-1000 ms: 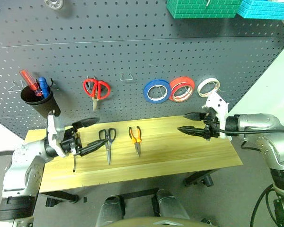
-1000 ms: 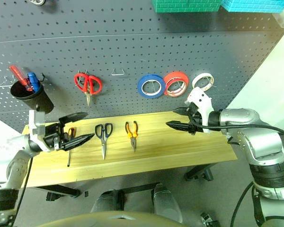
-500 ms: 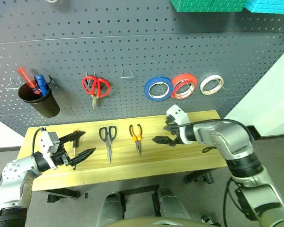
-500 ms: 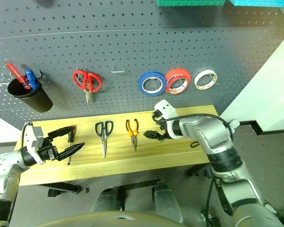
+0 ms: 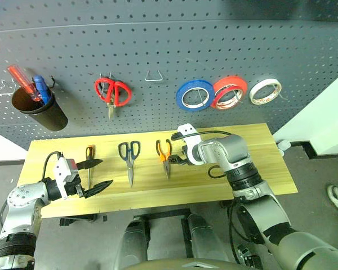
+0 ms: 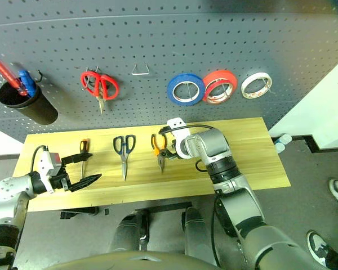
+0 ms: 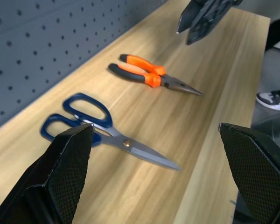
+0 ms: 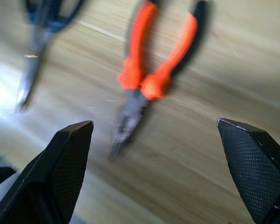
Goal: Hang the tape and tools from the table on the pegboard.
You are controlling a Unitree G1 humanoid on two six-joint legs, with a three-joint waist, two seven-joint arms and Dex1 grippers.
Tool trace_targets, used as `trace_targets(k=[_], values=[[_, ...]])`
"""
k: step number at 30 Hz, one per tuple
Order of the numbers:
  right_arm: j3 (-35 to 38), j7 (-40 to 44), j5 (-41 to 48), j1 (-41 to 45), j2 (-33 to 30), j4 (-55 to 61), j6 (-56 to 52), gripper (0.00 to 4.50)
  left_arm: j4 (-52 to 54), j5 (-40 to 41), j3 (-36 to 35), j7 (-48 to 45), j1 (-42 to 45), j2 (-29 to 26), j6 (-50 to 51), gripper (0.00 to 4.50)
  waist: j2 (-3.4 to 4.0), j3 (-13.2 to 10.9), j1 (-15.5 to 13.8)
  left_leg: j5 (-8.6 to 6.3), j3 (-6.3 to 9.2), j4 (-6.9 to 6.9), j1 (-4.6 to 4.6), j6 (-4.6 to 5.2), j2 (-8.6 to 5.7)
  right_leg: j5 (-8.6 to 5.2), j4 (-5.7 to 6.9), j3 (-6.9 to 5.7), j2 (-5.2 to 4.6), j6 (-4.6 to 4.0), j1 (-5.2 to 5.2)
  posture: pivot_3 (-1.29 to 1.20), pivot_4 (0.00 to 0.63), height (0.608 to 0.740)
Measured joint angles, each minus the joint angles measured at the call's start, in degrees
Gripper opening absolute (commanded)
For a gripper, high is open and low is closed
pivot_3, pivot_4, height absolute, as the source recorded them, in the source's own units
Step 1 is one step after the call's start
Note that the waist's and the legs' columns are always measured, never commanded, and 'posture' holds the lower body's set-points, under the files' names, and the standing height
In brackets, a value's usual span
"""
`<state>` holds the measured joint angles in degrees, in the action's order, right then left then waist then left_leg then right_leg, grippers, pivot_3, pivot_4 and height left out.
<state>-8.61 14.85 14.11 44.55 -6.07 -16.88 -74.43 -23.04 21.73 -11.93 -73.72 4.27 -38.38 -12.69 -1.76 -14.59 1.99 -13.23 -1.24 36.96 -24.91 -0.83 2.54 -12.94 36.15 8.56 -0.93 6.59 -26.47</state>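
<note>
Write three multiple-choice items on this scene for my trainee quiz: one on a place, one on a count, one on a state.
1. Where do the orange-and-black-handled pliers lie?
A. in the black cup
B. on the wooden table, right of the black-handled scissors
C. on a pegboard hook

2. How many tape rings hang on the dark grey pegboard?
A. one
B. three
C. five

3. How does the right gripper stand?
A. shut on the scissors
B. shut on a tape ring
C. open over the pliers

Answers:
1 B: the pliers lie flat on the tabletop beside the scissors.
2 B: blue, red and white rings hang side by side.
3 C: the right wrist view shows its fingers apart with the pliers between them, untouched.
</note>
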Motion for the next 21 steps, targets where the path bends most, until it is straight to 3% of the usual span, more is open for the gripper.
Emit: trace_targets(k=[5, 21], values=[[2.56, -2.91, -1.19, 2.86, 3.03, -3.67, 1.11, 4.45, 1.66, 0.07, 1.11, 0.06, 1.51, 0.01, 2.29, 4.50, 0.23, -1.10, 0.20, 0.01, 0.06, 0.02, -0.46, 0.00, 0.07, 0.02, 0.03, -0.09, 0.09, 0.04, -0.42, 0.20, 0.357, 0.740], [4.44, -5.11, -3.91, 9.67, 9.89, -16.66, 8.04, 4.45, -4.45, 0.09, 0.96, -1.39, 8.07, -1.04, 3.61, 4.50, 0.32, -3.83, 0.31, 0.01, 0.20, -0.07, -0.62, 0.00, 0.18, 0.03, 0.06, -0.30, 0.19, 0.06, -0.59, 0.21, 0.378, 0.740]])
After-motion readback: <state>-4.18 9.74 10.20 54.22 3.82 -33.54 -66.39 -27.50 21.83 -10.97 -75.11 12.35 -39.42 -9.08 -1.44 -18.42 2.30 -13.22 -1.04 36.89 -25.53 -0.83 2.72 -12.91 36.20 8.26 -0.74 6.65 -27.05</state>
